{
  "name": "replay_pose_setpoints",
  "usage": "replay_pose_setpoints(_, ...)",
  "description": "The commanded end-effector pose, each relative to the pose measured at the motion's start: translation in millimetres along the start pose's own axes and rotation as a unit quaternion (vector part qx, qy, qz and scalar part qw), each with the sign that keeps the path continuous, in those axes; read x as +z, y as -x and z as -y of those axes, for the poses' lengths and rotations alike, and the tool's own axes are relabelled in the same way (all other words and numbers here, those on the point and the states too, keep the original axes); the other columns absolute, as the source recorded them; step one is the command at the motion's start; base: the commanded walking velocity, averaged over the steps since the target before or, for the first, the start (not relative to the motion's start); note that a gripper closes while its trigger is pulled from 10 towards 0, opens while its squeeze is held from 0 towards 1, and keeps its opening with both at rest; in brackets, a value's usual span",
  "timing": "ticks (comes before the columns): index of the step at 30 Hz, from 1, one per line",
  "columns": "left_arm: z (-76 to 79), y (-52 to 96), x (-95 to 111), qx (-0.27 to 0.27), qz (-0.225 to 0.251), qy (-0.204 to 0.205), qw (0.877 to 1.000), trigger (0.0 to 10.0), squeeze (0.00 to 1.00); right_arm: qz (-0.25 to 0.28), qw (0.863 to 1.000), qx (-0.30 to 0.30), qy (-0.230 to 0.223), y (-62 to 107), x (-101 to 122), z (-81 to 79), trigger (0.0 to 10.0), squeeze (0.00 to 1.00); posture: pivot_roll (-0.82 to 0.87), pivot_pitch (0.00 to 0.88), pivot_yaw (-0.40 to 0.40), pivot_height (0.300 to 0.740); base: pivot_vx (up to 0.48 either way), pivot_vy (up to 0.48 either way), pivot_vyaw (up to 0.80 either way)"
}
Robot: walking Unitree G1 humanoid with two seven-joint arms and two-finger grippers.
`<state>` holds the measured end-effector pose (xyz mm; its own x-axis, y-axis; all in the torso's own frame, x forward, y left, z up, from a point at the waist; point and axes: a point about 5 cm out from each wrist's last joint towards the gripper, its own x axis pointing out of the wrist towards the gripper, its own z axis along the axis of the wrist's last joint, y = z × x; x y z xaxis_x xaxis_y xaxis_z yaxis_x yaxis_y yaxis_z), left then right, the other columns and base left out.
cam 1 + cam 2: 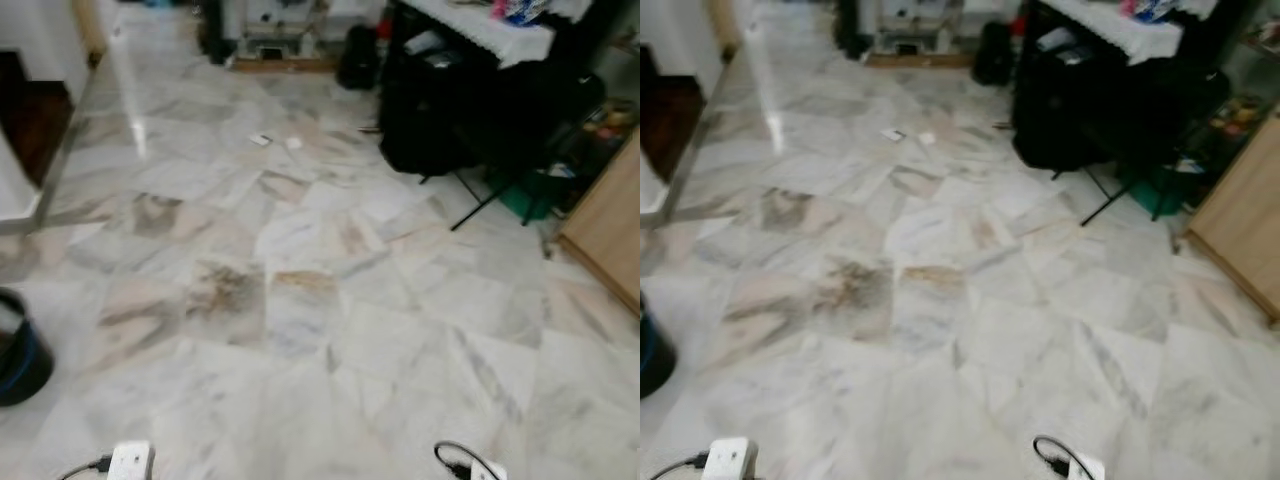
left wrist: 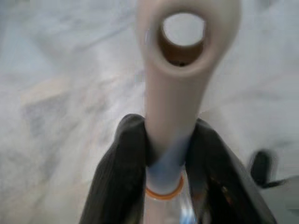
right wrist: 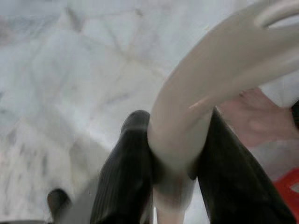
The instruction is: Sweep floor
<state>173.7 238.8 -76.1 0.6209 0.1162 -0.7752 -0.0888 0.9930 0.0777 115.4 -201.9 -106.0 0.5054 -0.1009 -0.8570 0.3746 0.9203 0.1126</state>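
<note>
My left gripper (image 2: 166, 135) is shut on a beige broom handle (image 2: 180, 60) just below its end, which has a hanging hole; an orange ring and blue band sit lower on the shaft. A curved beige handle (image 3: 219, 65) is clamped between the black fingers of my right gripper (image 3: 175, 135), held above the floor. The marble floor (image 1: 300, 300) stretches ahead. Two small white scraps (image 1: 262, 140) lie on it far ahead. The white wrists of both arms show at the bottom edge, left (image 1: 130, 460) and right (image 1: 480, 468).
A dark round bin (image 1: 15, 350) stands at the left edge. A black table with dark bags (image 1: 450, 110) under it and thin stand legs (image 1: 480, 205) fills the far right. A wooden cabinet (image 1: 610, 220) is at the right. A step (image 1: 30, 210) runs along the left.
</note>
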Motion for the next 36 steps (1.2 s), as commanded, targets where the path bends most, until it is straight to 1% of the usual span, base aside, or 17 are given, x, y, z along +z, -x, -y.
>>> replay_pose_setpoints(1, -7.0, 1.1, -0.1, 0.005, 0.001, 0.007, 1.0, 10.0, 0.0, 0.023, 1.0, 0.01, -0.004, -2.9, 12.2, -6.9, 10.0, 0.0, 0.19, 0.047, -0.102, 0.74, 0.48, 0.0, 0.0)
replay_pose_setpoints(10, -2.4, 0.3, 1.1, 0.001, 0.004, 0.008, 1.0, 10.0, 0.0, 0.022, 1.0, 0.008, -0.004, -2.8, 13.4, -3.5, 10.0, 0.0, 0.19, 0.054, -0.111, 0.74, 0.48, 0.0, 0.0)
replay_pose_setpoints(18, 1.0, 0.1, 0.4, 0.001, 0.005, 0.013, 1.0, 10.0, 0.0, 0.02, 0.999, 0.016, 0.02, -3.0, 15.0, -3.1, 10.0, 0.0, 0.19, 0.06, -0.128, 0.74, 0.48, 0.0, 0.0)
replay_pose_setpoints(21, 1.6, 0.1, 0.4, 0.002, 0.007, 0.016, 1.0, 10.0, 0.0, 0.017, 0.999, 0.024, 0.029, -3.2, 14.6, -5.5, 10.0, 0.0, 0.2, 0.061, -0.133, 0.74, 0.48, 0.0, 0.74)
replay_pose_setpoints(24, 2.4, 0.0, 0.3, 0.003, 0.008, 0.018, 1.0, 10.0, 0.0, 0.015, 0.999, 0.022, 0.023, -2.6, 13.5, -2.0, 10.0, 0.0, 0.19, 0.06, -0.136, 0.74, 0.48, 0.0, 0.27)
replay_pose_setpoints(25, 3.0, 0.0, -0.1, 0.003, 0.007, 0.018, 1.0, 10.0, 0.0, 0.012, 1.0, 0.018, 0.021, -1.8, 13.0, 3.2, 10.0, 0.0, 0.19, 0.062, -0.138, 0.74, 0.48, 0.0, 0.0)
replay_pose_setpoints(26, 3.0, 0.0, -0.1, 0.003, 0.007, 0.018, 1.0, 10.0, 0.0, 0.012, 1.0, 0.018, 0.021, -1.8, 13.0, 3.2, 10.0, 0.0, 0.19, 0.062, -0.138, 0.74, 0.48, 0.0, 0.0)
replay_pose_setpoints(27, 3.4, 0.1, -0.3, 0.003, 0.007, 0.019, 1.0, 10.0, 0.0, 0.012, 1.0, 0.016, 0.02, -1.3, 13.0, 6.5, 10.0, 0.0, 0.19, 0.062, -0.138, 0.74, 0.48, 0.0, 0.0)
replay_pose_setpoints(28, 3.9, 0.1, -0.9, 0.003, 0.007, 0.02, 1.0, 10.0, 0.0, 0.01, 1.0, 0.012, 0.021, -0.5, 13.5, 11.9, 10.0, 0.0, 0.19, 0.062, -0.142, 0.74, 0.48, 0.0, 0.0)
replay_pose_setpoints(29, 3.9, 0.1, -0.9, 0.003, 0.007, 0.02, 1.0, 10.0, 0.0, 0.01, 1.0, 0.012, 0.021, -0.5, 13.5, 11.9, 10.0, 0.0, 0.19, 0.062, -0.142, 0.74, 0.48, 0.0, 0.0)
replay_pose_setpoints(31, 4.4, 0.3, -1.9, 0.004, 0.006, 0.021, 1.0, 10.0, 0.0, 0.008, 1.0, 0.008, 0.025, 0.4, 13.6, 17.4, 10.0, 0.0, 0.19, 0.064, -0.143, 0.74, 0.48, 0.0, 0.0)
replay_pose_setpoints(36, 5.2, 0.6, -3.5, 0.006, 0.004, 0.022, 1.0, 10.0, 0.0, 0.006, 0.999, 0.007, 0.035, 1.3, 13.4, 21.4, 10.0, 0.0, 0.19, 0.068, -0.147, 0.74, 0.48, 0.0, 0.0)
